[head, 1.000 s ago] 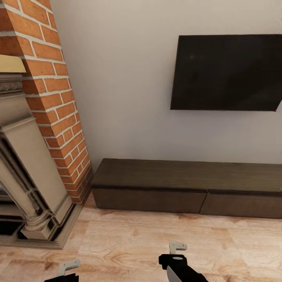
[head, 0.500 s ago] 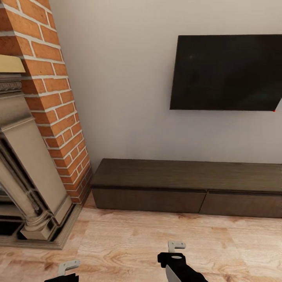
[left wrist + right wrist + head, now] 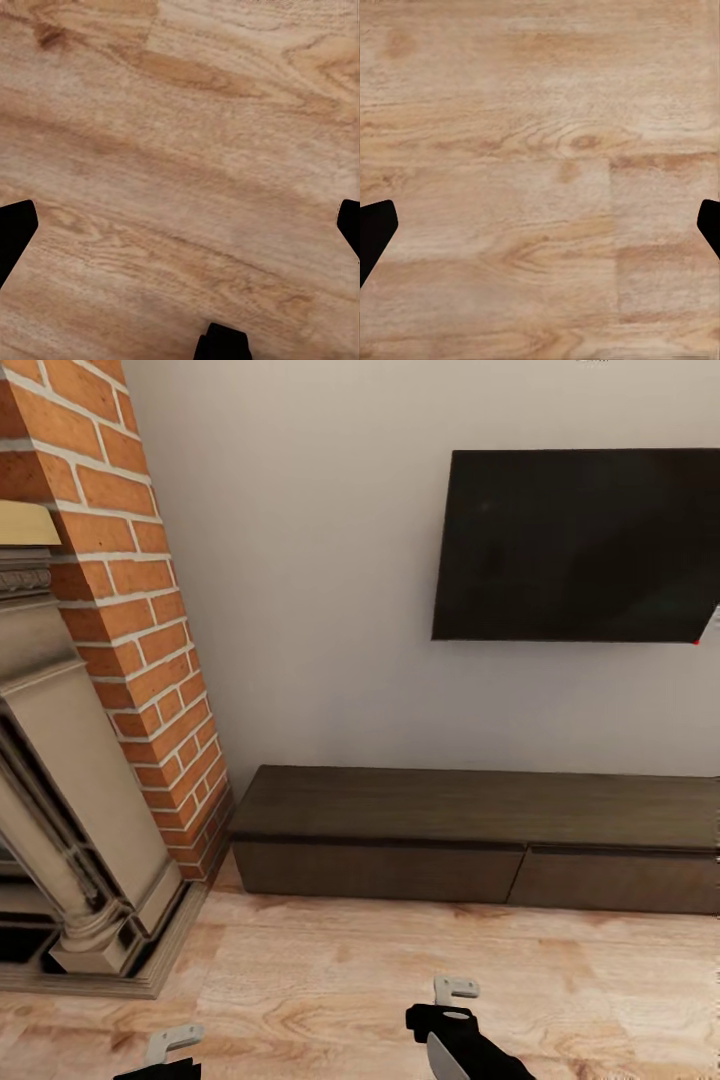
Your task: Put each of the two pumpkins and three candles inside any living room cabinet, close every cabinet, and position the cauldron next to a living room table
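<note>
At the far left of the head view stood a pale carved stone fireplace surround [image 3: 70,800] backed by a red-brick chimney column [image 3: 130,610]. To its right, against the plain white wall, ran the long, low dark-brown wooden cabinet [image 3: 480,830] — both of its handle-less drawer fronts sat flush, so it looked closed. Above it hung a flat black wall-mounted screen [image 3: 575,545].

Low in that view, the left hand [image 3: 172,1045] and, further right, the right hand [image 3: 455,992] hung over the light wood-plank floor [image 3: 330,980], well short of the cabinet. Each wrist view looked straight down on bare planks, with the dark fingertips [image 3: 15,232] at opposite edges of the picture — both hands were spread wide and held nothing.

No pumpkin, candle, cauldron or coffee table appeared here. Judging from this, nothing was being carried and no drawer stood open for loading; whether any item already lay inside could not be told. At the least, fetching whatever remained seemed still ahead.
</note>
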You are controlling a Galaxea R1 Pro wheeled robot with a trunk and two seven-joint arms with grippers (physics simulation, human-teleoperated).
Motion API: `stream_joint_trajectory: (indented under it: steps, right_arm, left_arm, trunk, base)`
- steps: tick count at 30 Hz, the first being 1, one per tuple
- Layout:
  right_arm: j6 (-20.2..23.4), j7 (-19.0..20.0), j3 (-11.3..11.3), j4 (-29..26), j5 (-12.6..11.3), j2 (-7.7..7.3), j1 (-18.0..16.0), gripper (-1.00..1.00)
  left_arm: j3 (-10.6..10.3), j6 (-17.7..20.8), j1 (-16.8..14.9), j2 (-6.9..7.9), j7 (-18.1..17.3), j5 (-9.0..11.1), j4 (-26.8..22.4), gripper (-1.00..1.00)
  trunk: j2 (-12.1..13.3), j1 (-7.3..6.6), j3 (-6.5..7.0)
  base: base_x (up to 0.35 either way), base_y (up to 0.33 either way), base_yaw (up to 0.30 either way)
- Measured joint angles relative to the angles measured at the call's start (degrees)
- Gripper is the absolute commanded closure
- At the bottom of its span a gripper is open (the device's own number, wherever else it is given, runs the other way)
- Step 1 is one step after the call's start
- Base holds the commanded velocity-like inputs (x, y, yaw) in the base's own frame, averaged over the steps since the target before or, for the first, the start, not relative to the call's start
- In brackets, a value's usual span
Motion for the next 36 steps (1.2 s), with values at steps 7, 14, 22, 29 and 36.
stream_joint_trajectory:
  steps: [7,14,22,29,36]
  right_arm:
    - [-0.2,0.0,-0.1,0.0,0.0,-0.02,0.0,-1.00]
    - [-0.8,-0.3,0.5,-0.1,0.6,0.28,0.0,-1.00]
    - [-1.0,-0.3,0.6,-0.1,0.9,0.17,0.0,-1.00]
    - [-1.1,-0.3,0.3,-0.1,0.5,0.04,0.0,-1.00]
    - [-1.2,0.8,0.1,0.0,0.0,-1.27,0.0,-1.00]
  left_arm:
    - [0.0,0.0,0.0,0.00,0.0,0.0,0.0,-1.00]
    - [0.0,0.0,0.0,0.00,0.0,0.0,0.0,-1.00]
    - [0.0,0.0,0.0,0.00,0.0,0.0,0.0,-1.00]
    - [0.2,0.1,0.0,0.46,-0.4,0.5,0.0,-1.00]
    - [1.1,11.9,-0.1,3.70,-11.3,0.8,-5.7,-1.00]
  trunk:
    - [0.0,0.00,0.00]
    - [0.0,0.00,0.00]
    - [0.0,0.00,0.00]
    - [0.0,0.00,0.00]
    - [0.0,0.00,0.00]
  base:
    - [0.000,0.000,-0.263]
    - [0.058,0.000,-0.116]
    - [0.007,0.000,-0.059]
    - [0.000,0.000,-0.004]
    - [0.000,0.000,0.000]
